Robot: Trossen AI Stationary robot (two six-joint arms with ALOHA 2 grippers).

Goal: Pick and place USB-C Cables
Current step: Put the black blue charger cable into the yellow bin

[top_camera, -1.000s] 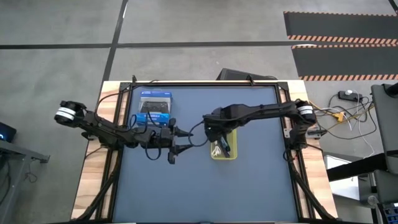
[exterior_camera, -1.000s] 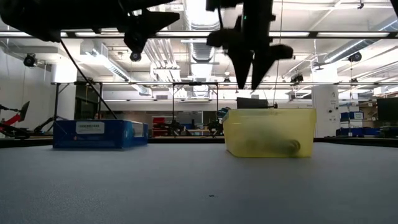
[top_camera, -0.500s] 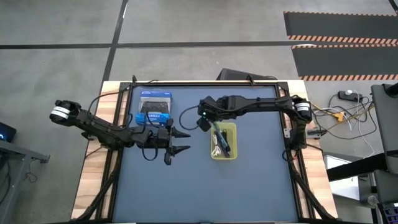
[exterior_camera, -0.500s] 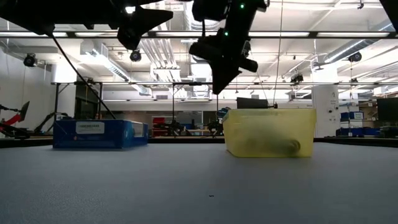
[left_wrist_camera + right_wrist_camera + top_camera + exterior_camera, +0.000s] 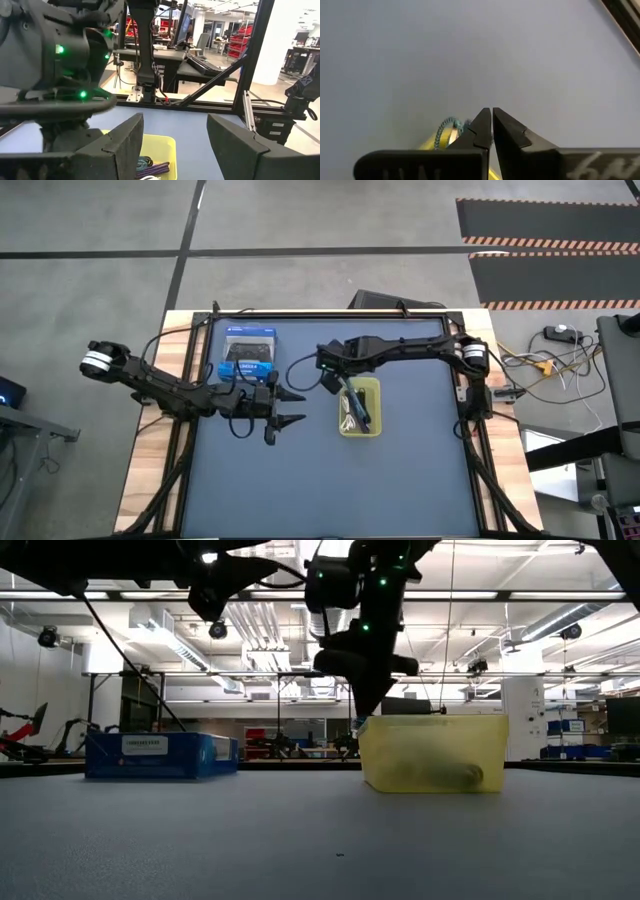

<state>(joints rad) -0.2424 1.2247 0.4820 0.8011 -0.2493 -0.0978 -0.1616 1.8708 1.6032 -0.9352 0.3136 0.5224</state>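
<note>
High view: a dark blue-grey mat (image 5: 400, 470) in a wooden frame carries a yellow translucent bin (image 5: 359, 408) near its centre and a blue box (image 5: 248, 354) towards its far left corner. The USB-C Cables (image 5: 356, 406) lie bundled inside the bin, teal-blue and dark strands showing; no cable shows loose on the mat, so the placing appears largely done. The right gripper (image 5: 327, 378) hangs just beside the bin's far left corner. The left gripper (image 5: 293, 408) hovers over bare mat between box and bin, its fingers spread and empty.

Low view: the bin (image 5: 432, 753) is a smooth, rounded-cornered tub of cloudy plastic, with a dark cylindrical shape dim through its wall. The right gripper (image 5: 363, 700) points down above the bin's left rim, fingers pressed together, pinching nothing visible. The blue box (image 5: 160, 755) is a flat rectangular carton with a white label.

Left wrist view: between the left arm's broad, matte fingers (image 5: 116, 145), the bin (image 5: 167, 147) holds coiled teal-blue and purple cords (image 5: 152, 167).

Right wrist view: the tapered fingers (image 5: 483, 127) meet at a point; a braided teal-blue cable (image 5: 445, 125) and a yellow edge lie beyond them.
</note>
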